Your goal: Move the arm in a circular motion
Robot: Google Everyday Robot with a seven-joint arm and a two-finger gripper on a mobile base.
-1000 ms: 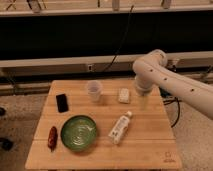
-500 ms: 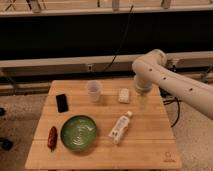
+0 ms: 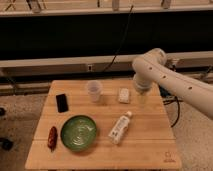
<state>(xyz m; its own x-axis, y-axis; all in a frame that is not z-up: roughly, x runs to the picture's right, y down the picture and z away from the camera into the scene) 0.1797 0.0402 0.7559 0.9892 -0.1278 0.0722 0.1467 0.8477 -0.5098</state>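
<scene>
The large white arm [image 3: 172, 82] comes in from the right, with thick rounded segments and small dark dots along it. Its bulbous joint [image 3: 150, 65] hangs over the back right of the wooden table [image 3: 150, 145], and a short segment points down from there. The gripper [image 3: 143, 99] hangs below that segment, well above the table top, to the right of a small white object [image 3: 124, 95]. It holds nothing that I can see.
On the table are a clear plastic cup [image 3: 94, 91], a black phone [image 3: 62, 102], a green bowl [image 3: 78, 132], a white bottle lying on its side [image 3: 120, 127] and a red-brown packet [image 3: 52, 138]. A dark wall with rails and a hanging cable runs behind.
</scene>
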